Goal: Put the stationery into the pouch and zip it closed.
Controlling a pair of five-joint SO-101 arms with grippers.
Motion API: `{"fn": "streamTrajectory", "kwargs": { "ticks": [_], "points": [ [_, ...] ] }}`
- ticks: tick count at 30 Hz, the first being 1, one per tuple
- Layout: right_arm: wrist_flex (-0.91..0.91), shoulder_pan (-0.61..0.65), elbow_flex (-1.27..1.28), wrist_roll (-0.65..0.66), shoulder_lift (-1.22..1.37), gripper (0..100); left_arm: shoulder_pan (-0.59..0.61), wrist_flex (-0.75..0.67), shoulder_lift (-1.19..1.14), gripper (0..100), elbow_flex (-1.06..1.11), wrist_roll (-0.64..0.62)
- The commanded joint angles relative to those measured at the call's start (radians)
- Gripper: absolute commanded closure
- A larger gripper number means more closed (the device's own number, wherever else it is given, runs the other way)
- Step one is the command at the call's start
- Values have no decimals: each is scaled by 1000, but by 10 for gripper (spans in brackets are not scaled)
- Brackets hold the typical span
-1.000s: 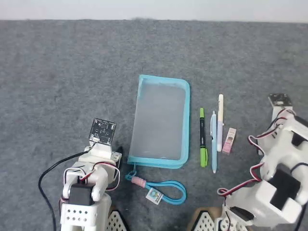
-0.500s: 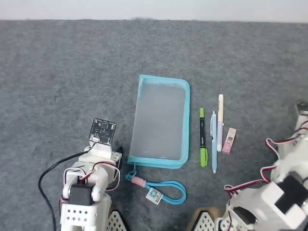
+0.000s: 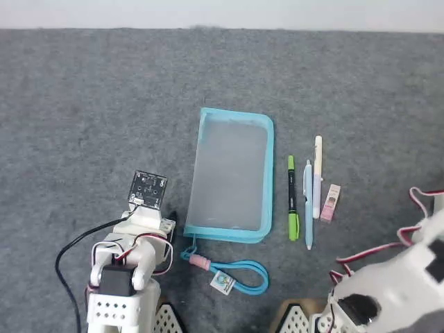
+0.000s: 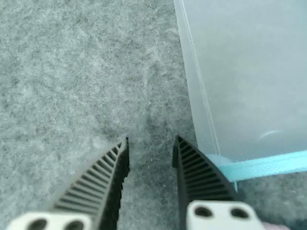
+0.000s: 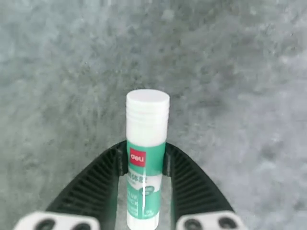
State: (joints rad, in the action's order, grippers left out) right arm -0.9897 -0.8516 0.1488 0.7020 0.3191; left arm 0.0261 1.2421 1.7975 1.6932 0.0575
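Right hand [image 5: 145,149] is clenching a glue stick [image 5: 147,115] around its lower body, white cap pointing away from the wrist, over bare grey table [image 5: 240,57]. Left hand [image 4: 151,143] is hanging released, fingers apart and holding nothing, low over the table just beside the pouch's near corner. Pouch [image 3: 232,177] is lying flat mid-table, teal strap [image 3: 232,276] trailing from its near end. Cannot tell whether the zip is undone. Green marker [image 3: 293,198], pale blue pen [image 3: 308,205], white pen [image 3: 317,177] and pink eraser [image 3: 331,202] are lying in a row just beside the pouch, on the right arm's side.

Judgement: the step in hand is setting the glue stick down on the bare table, away from the pouch. Doing it well is probably meaning a firm grip and the stick resting on the table before release.
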Motion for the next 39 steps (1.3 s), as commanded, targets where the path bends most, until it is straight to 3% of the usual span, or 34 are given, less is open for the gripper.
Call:
{"fn": "streamTrajectory", "kwargs": {
  "ticks": [1,6,17,25,33,39],
  "points": [
    [-84,-8,-161,14,67,957,5,6,0,855,-5,6],
    [-225,-8,-267,12,91,853,5,6,0,855,-5,6],
    [-429,70,-394,-104,74,850,5,6,0,855,-5,6],
    [-702,352,-374,-330,-130,851,5,6,0,855,-5,6],
    [-553,725,9,-569,-325,850,5,6,0,855,-5,6],
    [-329,854,284,-684,-418,848,5,6,0,855,-5,6]
  ]
}}
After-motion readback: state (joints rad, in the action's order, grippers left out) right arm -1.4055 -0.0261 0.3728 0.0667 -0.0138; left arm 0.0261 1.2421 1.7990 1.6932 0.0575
